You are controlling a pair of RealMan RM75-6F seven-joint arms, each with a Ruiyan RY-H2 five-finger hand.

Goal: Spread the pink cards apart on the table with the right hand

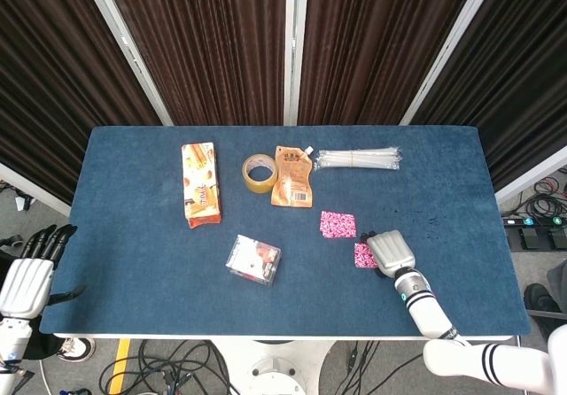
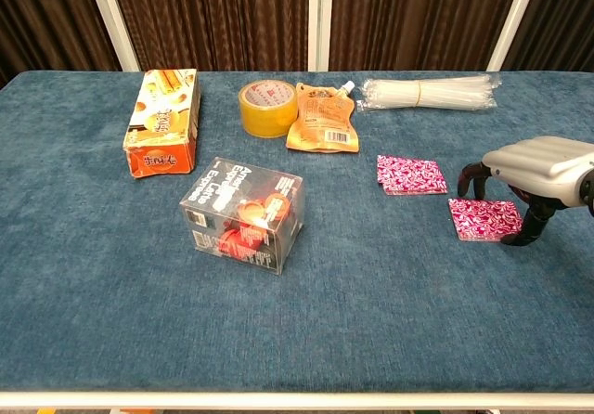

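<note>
Your right hand (image 2: 536, 168) arches over the nearer pink cards (image 2: 483, 219), fingers curled down around them, gripping nothing I can see; the other pink stack (image 2: 410, 174) lies just beside, to the left.

Matt blue cloth table (image 2: 93, 275), glossy pink cards (image 2: 484, 219), clear plastic box (image 2: 243, 214).
</note>
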